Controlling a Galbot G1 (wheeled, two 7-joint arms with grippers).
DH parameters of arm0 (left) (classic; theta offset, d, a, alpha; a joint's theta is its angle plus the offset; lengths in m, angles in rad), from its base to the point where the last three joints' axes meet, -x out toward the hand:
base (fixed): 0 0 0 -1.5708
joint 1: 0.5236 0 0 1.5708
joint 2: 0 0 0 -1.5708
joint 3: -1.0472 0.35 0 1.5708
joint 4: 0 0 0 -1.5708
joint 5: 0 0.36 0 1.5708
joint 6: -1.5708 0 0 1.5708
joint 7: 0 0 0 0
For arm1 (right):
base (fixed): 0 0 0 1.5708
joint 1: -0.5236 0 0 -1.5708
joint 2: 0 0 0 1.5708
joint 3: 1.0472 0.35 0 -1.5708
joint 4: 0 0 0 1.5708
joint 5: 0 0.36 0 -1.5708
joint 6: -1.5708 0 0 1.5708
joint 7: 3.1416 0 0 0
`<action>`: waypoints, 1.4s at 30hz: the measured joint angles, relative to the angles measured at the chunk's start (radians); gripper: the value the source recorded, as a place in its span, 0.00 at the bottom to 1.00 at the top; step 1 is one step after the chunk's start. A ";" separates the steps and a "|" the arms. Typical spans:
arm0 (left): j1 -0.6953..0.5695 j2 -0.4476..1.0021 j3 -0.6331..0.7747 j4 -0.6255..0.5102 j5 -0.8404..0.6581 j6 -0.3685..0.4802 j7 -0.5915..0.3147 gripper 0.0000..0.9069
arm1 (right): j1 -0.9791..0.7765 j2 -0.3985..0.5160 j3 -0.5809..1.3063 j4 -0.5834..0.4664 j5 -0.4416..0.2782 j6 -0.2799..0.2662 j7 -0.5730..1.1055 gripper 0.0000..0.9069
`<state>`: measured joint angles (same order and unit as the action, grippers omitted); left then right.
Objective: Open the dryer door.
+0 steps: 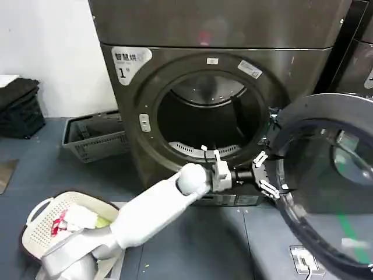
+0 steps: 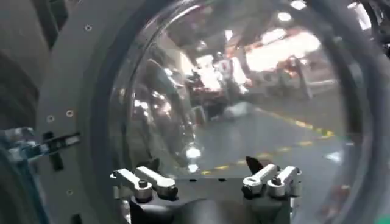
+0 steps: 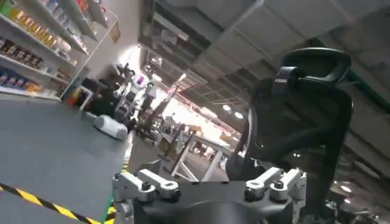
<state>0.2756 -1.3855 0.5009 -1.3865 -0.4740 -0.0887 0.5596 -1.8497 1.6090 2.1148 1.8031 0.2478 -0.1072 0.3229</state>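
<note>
Head view shows the dryer door (image 1: 326, 175) swung wide to the right of the dryer (image 1: 204, 87), with the left claw (image 1: 265, 174), fingers apart and holding nothing, at its inner rim. If the arm pushes further, the door could strain its hinge or swing back onto the claw. The right claw (image 3: 210, 185), fingers also apart, points off into the room.

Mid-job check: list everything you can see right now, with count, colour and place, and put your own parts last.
dryer: one, dark bronze-grey, white "1" sticker, centre, drum opening exposed.
dryer door: one, chrome ring around dark glass, swung open to the right of the opening.
second dark machine: one, far right, behind the open door.
grey basket: one, on the floor left of the dryer.
white laundry basket: one, lower left, with red, white and green items inside.
black bags: stacked, far left by the wall.
black office chair: one, in front of the right wrist camera.
left claw: open, at the door's inner edge, facing its glass.
right claw: open, away from the dryer, pointing into the room.
</note>
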 joint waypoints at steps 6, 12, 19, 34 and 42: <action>-0.031 -0.077 0.025 0.060 0.018 -0.002 -0.005 1.00 | 0.000 0.000 0.000 0.012 0.001 0.002 -0.002 1.00; -0.060 -0.148 0.042 0.117 0.027 -0.003 -0.007 1.00 | 0.004 0.000 -0.008 0.027 0.001 0.005 -0.003 1.00; -0.075 -0.188 0.046 0.158 0.027 -0.003 -0.007 1.00 | 0.006 0.000 -0.013 0.032 0.001 0.005 -0.004 1.00; -0.072 -0.178 0.046 0.152 0.022 -0.001 -0.004 1.00 | 0.009 0.000 -0.024 0.052 0.002 0.002 -0.009 1.00; -0.044 -0.125 0.048 0.078 0.020 0.016 -0.004 1.00 | 0.010 0.000 -0.034 0.065 0.003 0.001 -0.015 1.00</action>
<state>0.2319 -1.5108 0.5486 -1.3088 -0.4542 -0.0724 0.5560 -1.8400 1.6091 2.0806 1.8680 0.2506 -0.1058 0.3074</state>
